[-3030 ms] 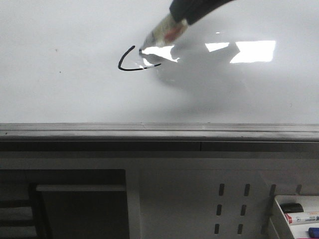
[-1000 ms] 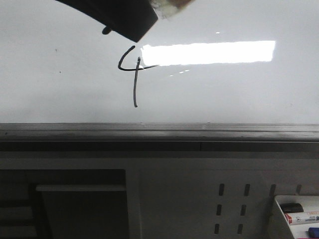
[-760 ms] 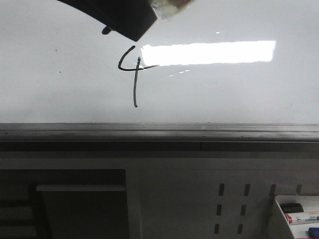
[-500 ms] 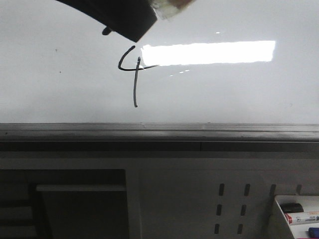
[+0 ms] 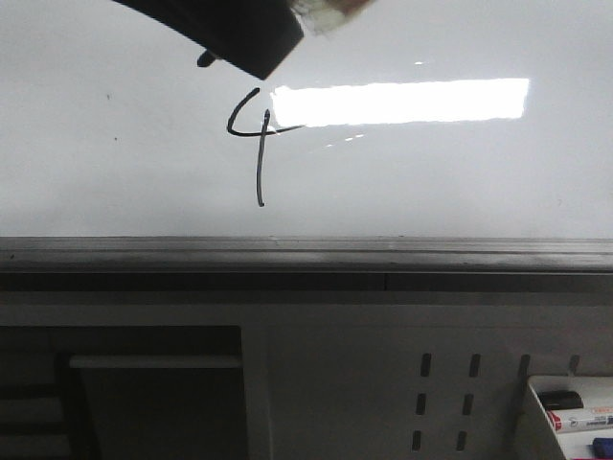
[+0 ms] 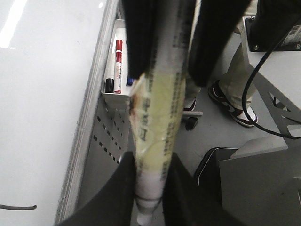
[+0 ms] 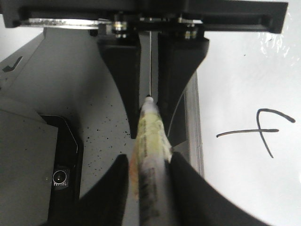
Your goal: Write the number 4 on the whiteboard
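The number 4 (image 5: 257, 144) sits in the upper middle of the front view, drawn in thin black line on the whiteboard (image 5: 115, 172): a curved left stroke, a short crossbar running into the bright light reflection (image 5: 400, 102), and a long stem dropping toward the grey edge rail (image 5: 306, 251). By the look of it the figure is complete, so the writing step is likely done.

Only the left gripper is clenched on the taped marker (image 7: 151, 179). In the right wrist view the right gripper (image 7: 149, 181) is opening around the lower part of the barrel, while the left gripper (image 6: 149, 188) grasps it from the opposite end, probably to take it over. In the right wrist view the 4 (image 7: 256, 131) lies apart from the marker, so the tip is off the board, most likely to avoid stray marks.

At the top of the front view a dark arm part (image 5: 225, 29) hangs above the 4. At the lower right, a tray (image 5: 536, 402) holds spare markers (image 5: 579, 420), a likely place to return this one.
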Tool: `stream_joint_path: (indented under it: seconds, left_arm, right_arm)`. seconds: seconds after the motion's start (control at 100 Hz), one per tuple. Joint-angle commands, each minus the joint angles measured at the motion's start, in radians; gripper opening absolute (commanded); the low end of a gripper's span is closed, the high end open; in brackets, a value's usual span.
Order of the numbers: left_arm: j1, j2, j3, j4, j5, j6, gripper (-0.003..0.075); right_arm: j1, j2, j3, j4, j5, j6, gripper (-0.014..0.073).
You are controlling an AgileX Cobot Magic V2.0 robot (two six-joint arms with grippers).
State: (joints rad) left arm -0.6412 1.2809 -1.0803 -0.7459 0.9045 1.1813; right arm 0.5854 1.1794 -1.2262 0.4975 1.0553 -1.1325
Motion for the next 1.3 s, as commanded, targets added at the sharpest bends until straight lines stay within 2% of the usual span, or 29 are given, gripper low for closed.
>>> stream_joint_path:
  seconds: [0.0,0.06,0.21,0.3,0.41,0.45,0.57,0.8,0.95,1.08,1.29]
  left_arm:
    - [-0.007,-0.025,-0.035,-0.048,-0.021,-0.012,-0.0020]
    - [-0.007,-0.025,-0.035,-0.042,-0.021,-0.012,-0.0020]
    - [-0.007,-0.027,-0.035,0.027,-0.021,-0.067,-0.0020]
    - [-0.007,-0.046,-0.035,0.138,-0.038,-0.179,-0.0020]
    - [0.019,-0.091,-0.033,0.271,-0.064,-0.350,-0.0020]
    - [0.039,-0.121,-0.026,0.328,-0.073,-0.433,-0.0020]
    - [0.135,-0.219,0.057,0.416,-0.152,-0.568,-0.0020]
    - [0.389,-0.387,0.334,0.376,-0.481,-0.677,-0.0020]
    - [0.524,-0.383,0.453,0.201,-0.682,-0.677,-0.0020]
    - [0.579,-0.332,0.469,0.129,-0.735,-0.677,-0.0020]
    - [0.580,-0.204,0.420,0.117,-0.719,-0.677,-0.0020]
  right_arm:
    - [0.001,-0.024,-0.035,0.030,-0.039,-0.013,0.0336]
    - [0.001,-0.032,-0.041,0.021,-0.039,-0.013,0.0386]
    - [-0.001,-0.084,-0.090,-0.076,-0.033,0.098,0.0384]
    - [-0.001,-0.141,-0.114,-0.183,-0.035,0.216,0.0384]
    - [-0.001,-0.226,-0.116,-0.328,-0.042,0.433,0.0384]
    - [-0.001,-0.250,-0.116,-0.380,-0.023,0.520,0.0384]
    - [-0.001,-0.330,-0.097,-0.446,0.014,0.648,0.0384]
    - [-0.001,-0.405,-0.011,-0.450,0.014,0.664,0.0384]
    - [-0.001,-0.406,0.034,-0.450,0.010,0.664,0.0384]
    - [-0.001,-0.406,0.057,-0.450,0.002,0.664,0.0384]
    - [-0.001,-0.405,0.067,-0.450,-0.008,0.664,0.0384]
